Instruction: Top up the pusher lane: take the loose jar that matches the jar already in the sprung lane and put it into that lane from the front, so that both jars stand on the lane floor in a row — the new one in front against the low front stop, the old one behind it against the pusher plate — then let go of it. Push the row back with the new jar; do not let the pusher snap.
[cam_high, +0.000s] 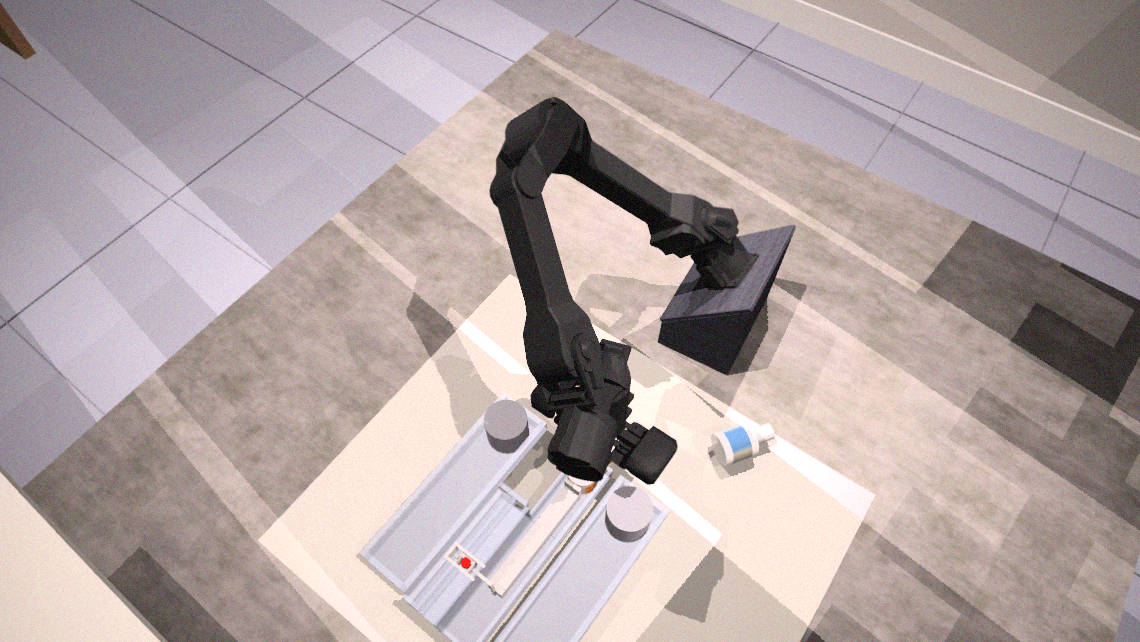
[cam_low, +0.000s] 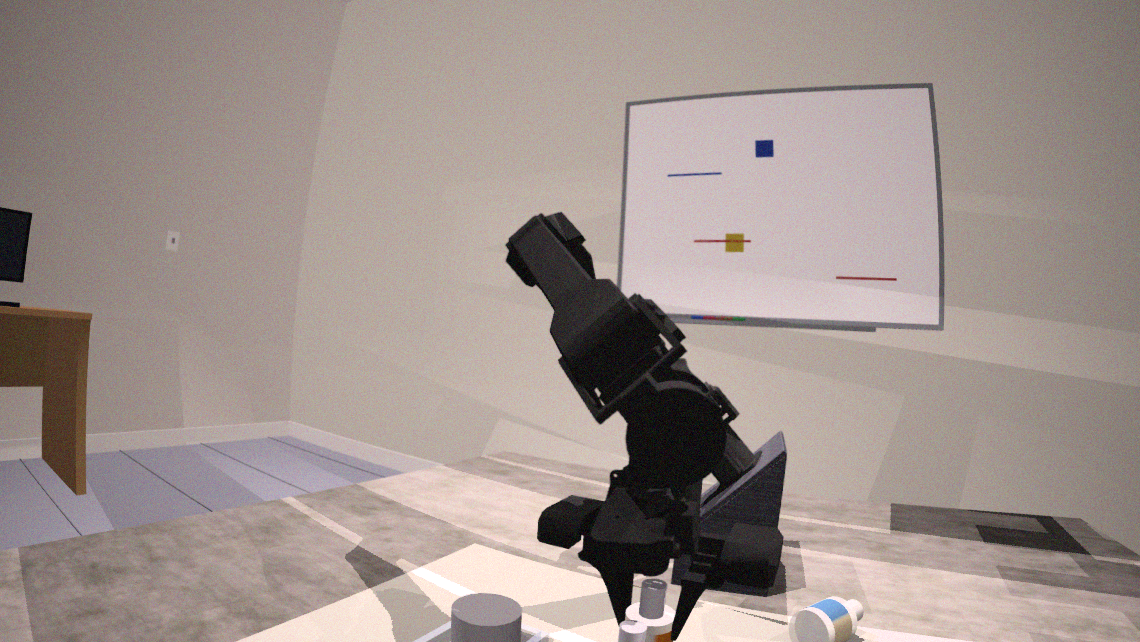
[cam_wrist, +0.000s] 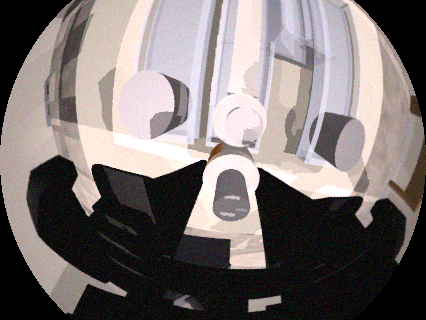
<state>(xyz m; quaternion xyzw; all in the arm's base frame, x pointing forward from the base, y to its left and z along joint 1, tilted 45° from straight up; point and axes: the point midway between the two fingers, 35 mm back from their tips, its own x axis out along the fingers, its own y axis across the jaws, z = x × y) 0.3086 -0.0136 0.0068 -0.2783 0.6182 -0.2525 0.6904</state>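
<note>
My gripper (cam_low: 650, 626) (cam_wrist: 230, 168) is shut on a white jar (cam_low: 642, 612) (cam_wrist: 212, 170) with an orange label and a grey cap, held upright. In the top view my wrist hides this jar. The lane jar (cam_high: 579, 481) (cam_wrist: 218, 122) stands directly in front of it in the wrist view, at the front end of the narrow middle lane (cam_high: 532, 540). The two overlap there, and I cannot tell whether they touch. The front stop is hidden. A small frame with a red mark (cam_high: 465, 563) sits beside the lane's rear part. The height of the held jar's base is hidden.
A white jar with a blue label (cam_high: 737, 443) (cam_low: 826, 619) lies on its side to the right. Grey cylinders (cam_high: 505, 422) (cam_wrist: 148, 104) (cam_wrist: 349, 144) stand at the front ends of the two outer trays, one on each side of the lane. Raised rails flank the lane.
</note>
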